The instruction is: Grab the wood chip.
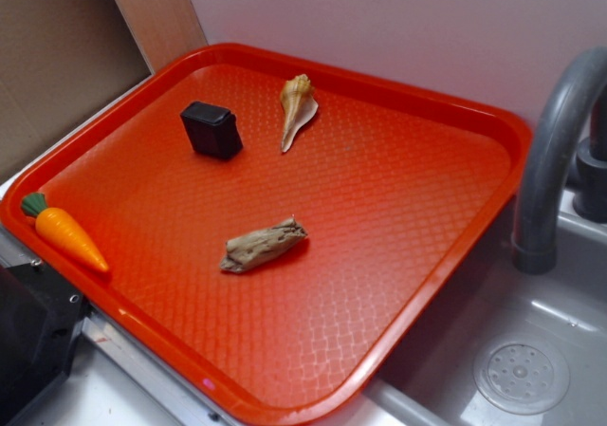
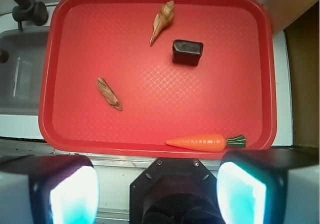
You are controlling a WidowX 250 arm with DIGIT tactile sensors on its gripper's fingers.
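Exterior view: the wood chip [image 1: 263,245] is lying near the middle of a red tray [image 1: 455,103], with a seashell [image 1: 297,109] at its 12 o'clock, a black block [image 1: 211,129] at 11 and a toy carrot [image 1: 64,231] at 9.

Wrist view: the gripper [image 2: 157,191] is hanging high with its fingers [image 2: 72,190] spread wide apart, the wood chip [image 2: 109,93] lying at the tray's [image 2: 50,59] 9 o'clock.

One red tray [image 1: 446,255] holds one wood chip [image 1: 263,245], one seashell [image 1: 297,109], one toy carrot [image 1: 64,231] and one black block [image 1: 211,129].
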